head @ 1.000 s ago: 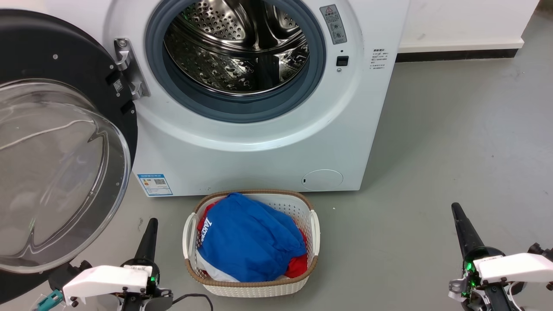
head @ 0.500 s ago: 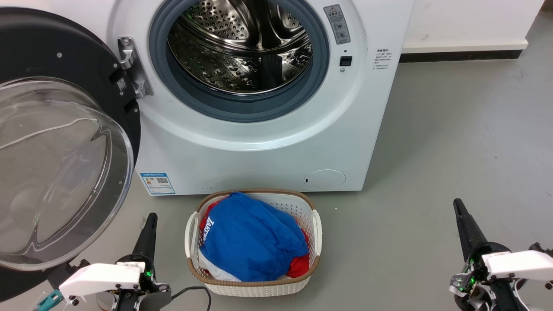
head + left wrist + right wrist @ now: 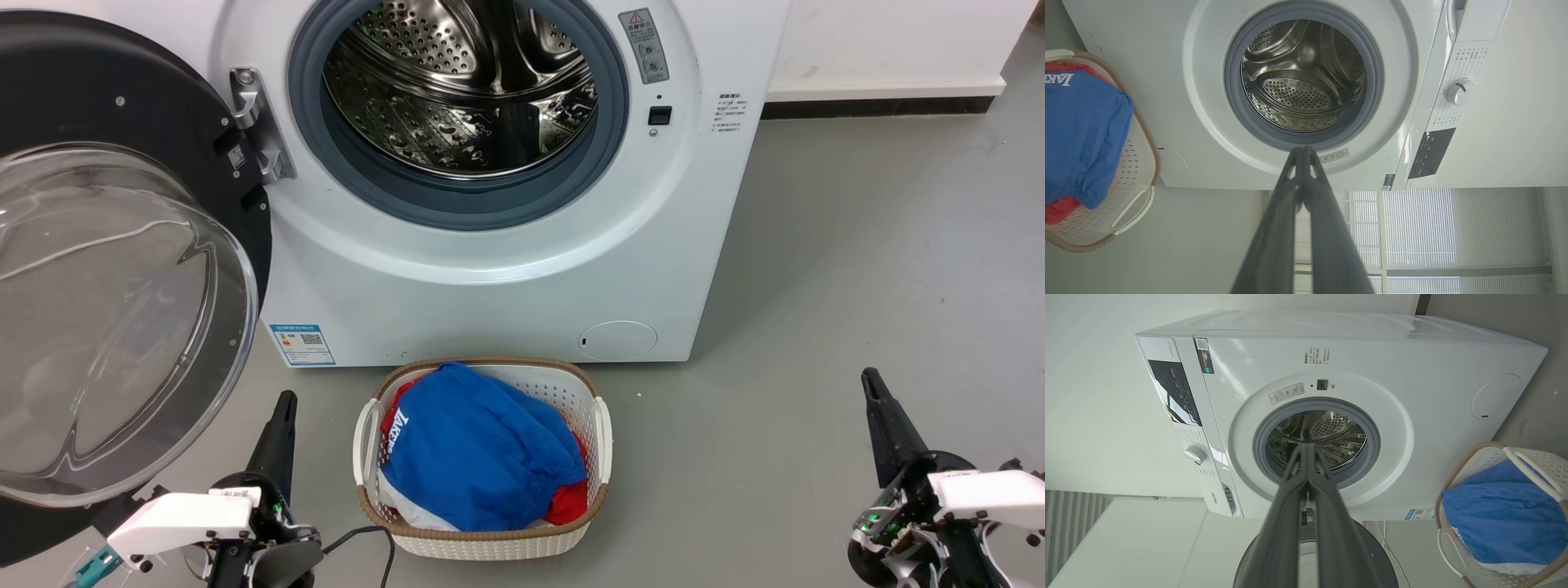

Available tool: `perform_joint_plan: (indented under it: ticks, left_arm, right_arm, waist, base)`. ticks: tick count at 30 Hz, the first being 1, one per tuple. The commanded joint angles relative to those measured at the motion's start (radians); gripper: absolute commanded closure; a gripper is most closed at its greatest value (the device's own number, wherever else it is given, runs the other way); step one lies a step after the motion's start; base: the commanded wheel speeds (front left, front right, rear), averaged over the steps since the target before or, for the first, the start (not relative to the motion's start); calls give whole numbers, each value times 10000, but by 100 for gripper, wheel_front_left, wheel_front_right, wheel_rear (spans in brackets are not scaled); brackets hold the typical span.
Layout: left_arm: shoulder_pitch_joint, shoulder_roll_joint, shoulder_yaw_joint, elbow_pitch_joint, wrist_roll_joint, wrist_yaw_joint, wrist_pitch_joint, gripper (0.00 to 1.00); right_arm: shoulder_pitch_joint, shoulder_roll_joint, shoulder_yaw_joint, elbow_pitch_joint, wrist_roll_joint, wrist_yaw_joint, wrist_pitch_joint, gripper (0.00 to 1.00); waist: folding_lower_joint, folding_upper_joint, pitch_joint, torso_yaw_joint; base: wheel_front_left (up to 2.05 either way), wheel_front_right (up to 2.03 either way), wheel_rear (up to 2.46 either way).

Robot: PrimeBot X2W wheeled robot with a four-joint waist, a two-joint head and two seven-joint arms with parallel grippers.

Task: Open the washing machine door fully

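The washing machine door (image 3: 98, 106), a large glossy black disc with a clear bulging glass bowl, hangs swung wide open at the left of the white machine (image 3: 490, 286), held by its metal hinge (image 3: 257, 126). The steel drum opening (image 3: 461, 90) with its grey rubber rim lies exposed. My left gripper (image 3: 286, 400) is shut and empty, low at the left just below the door's glass bowl. My right gripper (image 3: 870, 377) is shut and empty over the floor at the lower right. The wrist views show each pair of fingers (image 3: 1302, 153) (image 3: 1306, 449) pressed together, and the door (image 3: 1372, 555) again.
A white laundry basket (image 3: 600, 433) with a brown rim stands on the grey floor in front of the machine, between my grippers. It holds a blue garment (image 3: 482, 449) over red cloth. A black cable (image 3: 367, 535) lies by the basket's left corner.
The whole head view has shifted slightly, so the camera moved. Both grippers have moved a little higher in the view. The door stays wide open.
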Motion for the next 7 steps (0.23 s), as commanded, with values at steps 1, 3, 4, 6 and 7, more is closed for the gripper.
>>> perform_joint_plan:
  ticks: [1, 3, 4, 6, 7]
  left_arm:
    - [-97, -36, 78, -41, -307, -71, 102, 100]
    - [-109, -44, 88, -44, -422, -84, 143, 100]
    - [-103, -42, 84, -42, -392, -85, 139, 100]
    - [-100, -41, 83, -43, -378, -85, 133, 100]
    - [-100, -41, 82, -43, -379, -83, 133, 100]
  right_arm:
    - [-100, 14, -44, 61, 357, 0, 83, 100]
    - [-115, 19, -60, 77, 482, 0, 98, 100]
    - [-104, 22, -63, 72, 438, 0, 102, 100]
    - [-97, 30, -70, 73, 422, 0, 111, 100]
    - [-98, 33, -73, 72, 417, 0, 116, 100]
  waist:
    - [0, 0, 1, 22]
    - [0, 0, 2, 35]
    - [0, 0, 2, 35]
    - [0, 0, 2, 35]
    - [0, 0, 2, 35]
  base:
    - [0, 0, 0]
    - [0, 0, 0]
    - [0, 0, 0]
    - [0, 0, 0]
    - [0, 0, 0]
